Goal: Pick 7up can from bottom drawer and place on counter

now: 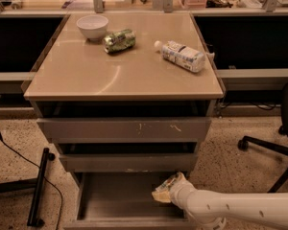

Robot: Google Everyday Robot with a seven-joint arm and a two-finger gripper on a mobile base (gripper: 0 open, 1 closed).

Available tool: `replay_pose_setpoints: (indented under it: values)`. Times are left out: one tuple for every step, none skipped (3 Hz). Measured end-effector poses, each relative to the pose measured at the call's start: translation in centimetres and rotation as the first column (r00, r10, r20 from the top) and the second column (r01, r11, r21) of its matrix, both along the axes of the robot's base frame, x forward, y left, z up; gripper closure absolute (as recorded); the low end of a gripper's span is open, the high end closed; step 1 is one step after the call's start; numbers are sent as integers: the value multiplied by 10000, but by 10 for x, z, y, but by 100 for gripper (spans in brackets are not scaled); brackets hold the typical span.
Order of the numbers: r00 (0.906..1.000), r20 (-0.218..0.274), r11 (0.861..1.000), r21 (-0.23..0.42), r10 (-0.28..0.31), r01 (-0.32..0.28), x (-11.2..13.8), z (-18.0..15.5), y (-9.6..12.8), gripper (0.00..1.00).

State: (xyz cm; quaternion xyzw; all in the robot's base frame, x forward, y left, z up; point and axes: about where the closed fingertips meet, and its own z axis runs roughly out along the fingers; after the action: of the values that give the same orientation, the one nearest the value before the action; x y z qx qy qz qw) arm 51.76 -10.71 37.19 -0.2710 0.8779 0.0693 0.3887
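Broadly, the grey cabinet fills the middle of the view, its glossy tan counter on top. Below the two scuffed upper drawers, the bottom drawer is pulled out, showing a plain grey floor. A white arm reaches in from the lower right, level with that drawer. On the counter lie a white-labelled plastic bottle on its side at the right, a white bowl at the back left, and a shiny green can just beside the bowl.

Smallest of all, the 7up can sits tilted at the arm's tip, over the drawer's right side near the back. The gripper has its jaws closed on the can, parted only as wide as its body. The floor beneath the can is bare.
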Motion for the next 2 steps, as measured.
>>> replay_pose_setpoints:
  values:
    - [9986,245,9986,-234,-467,473,-41,31,-27,100]
    - [9986,245,9986,-234,-467,473,-41,31,-27,100]
